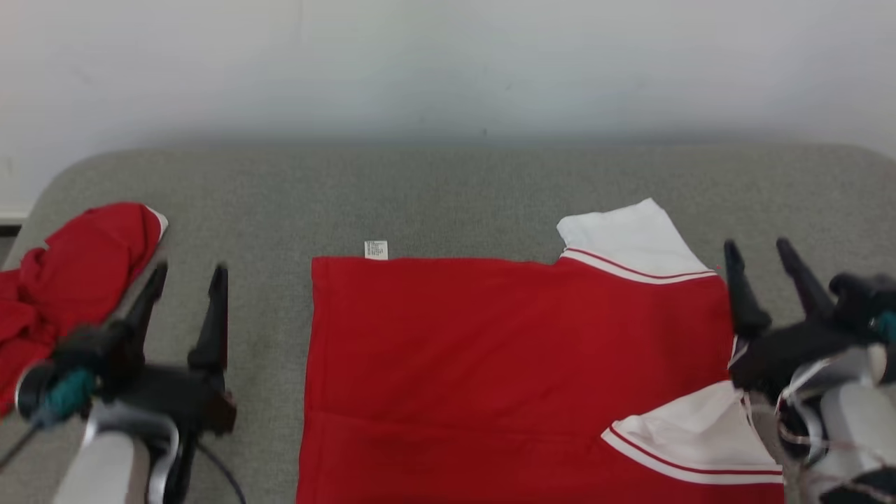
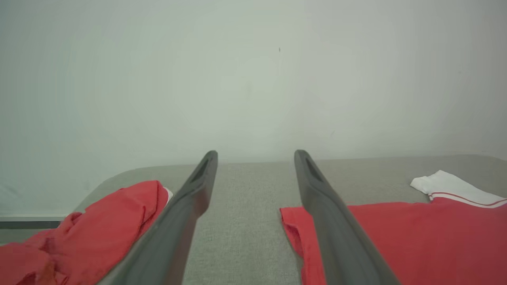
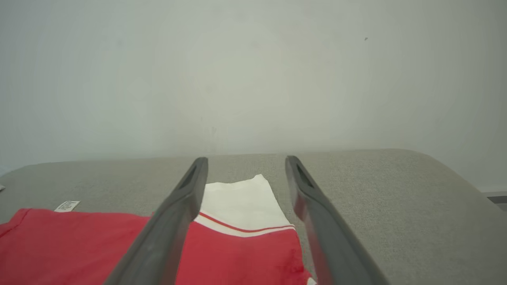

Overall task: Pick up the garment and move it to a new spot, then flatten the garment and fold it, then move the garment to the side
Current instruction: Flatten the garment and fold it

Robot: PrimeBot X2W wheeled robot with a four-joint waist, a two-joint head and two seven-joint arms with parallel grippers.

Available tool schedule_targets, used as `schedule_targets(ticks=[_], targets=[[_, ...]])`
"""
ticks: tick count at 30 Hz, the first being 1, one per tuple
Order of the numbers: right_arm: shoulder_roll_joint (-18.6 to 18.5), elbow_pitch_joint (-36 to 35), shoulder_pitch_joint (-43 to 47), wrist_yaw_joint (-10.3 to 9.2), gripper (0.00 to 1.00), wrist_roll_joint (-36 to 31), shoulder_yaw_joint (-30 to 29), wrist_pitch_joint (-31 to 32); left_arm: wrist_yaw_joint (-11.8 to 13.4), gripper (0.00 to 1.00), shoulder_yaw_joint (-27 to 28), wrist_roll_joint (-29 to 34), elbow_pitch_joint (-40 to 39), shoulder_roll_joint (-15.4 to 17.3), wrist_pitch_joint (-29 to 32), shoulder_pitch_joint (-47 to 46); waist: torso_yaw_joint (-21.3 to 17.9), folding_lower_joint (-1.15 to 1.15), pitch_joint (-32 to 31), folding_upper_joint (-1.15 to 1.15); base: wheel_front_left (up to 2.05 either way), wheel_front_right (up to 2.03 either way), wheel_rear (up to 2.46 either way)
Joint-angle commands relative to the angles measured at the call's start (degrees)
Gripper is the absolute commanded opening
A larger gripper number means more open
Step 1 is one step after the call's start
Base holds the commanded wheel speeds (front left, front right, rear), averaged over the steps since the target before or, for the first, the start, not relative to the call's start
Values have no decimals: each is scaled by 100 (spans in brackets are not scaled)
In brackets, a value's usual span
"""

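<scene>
Red shirt [image 1: 504, 364] lies flat on the grey table [image 1: 448, 189]; left gripper [image 1: 187, 276] and right gripper [image 1: 763, 252] hover beside it, jaws wide, empty; another red garment [image 1: 77, 280] sits crumpled at left.

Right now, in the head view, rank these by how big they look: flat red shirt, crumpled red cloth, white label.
1. flat red shirt
2. crumpled red cloth, partly cut off at the picture's edge
3. white label

I can read nothing here. The small white tag [image 1: 376, 250] at the edge of the red shirt [image 1: 490, 350] carries print too tiny for me.
</scene>
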Motion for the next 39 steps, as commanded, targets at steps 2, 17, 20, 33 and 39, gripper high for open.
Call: schedule_targets(ticks=[2, 17, 20, 33, 39], targets=[[-179, 310, -606, 3, 100, 49, 40, 75, -5, 100, -293, -359, 172, 190, 244, -685, -9, -1, 671, -1, 0, 0, 0], [-593, 2009, -2971, 3, 100, -78, 719, 653, -2, 100, -1961, -1810, 1299, 869, 1601, -3020, -46, -1, 1737, -1, 0, 0, 0], [-623, 2304, -3374, 3, 100, -40, 955, 731, -1, 100, -2250, -2081, 1485, 874, 1909, -3317, -31, -1, 1897, -1, 0, 0, 0], [-665, 3440, -4452, 3, 100, 172, 1833, 1334, -2, 100, -3326, -2925, 1821, 933, 2828, -3931, 109, -1, 2231, -1, 0, 0, 0], [-720, 3883, -4823, 3, 100, 272, 2028, 1533, -2, 100, -3631, -3109, 1931, 940, 2894, -4143, 171, -1, 2393, -1, 0, 0, 0]])
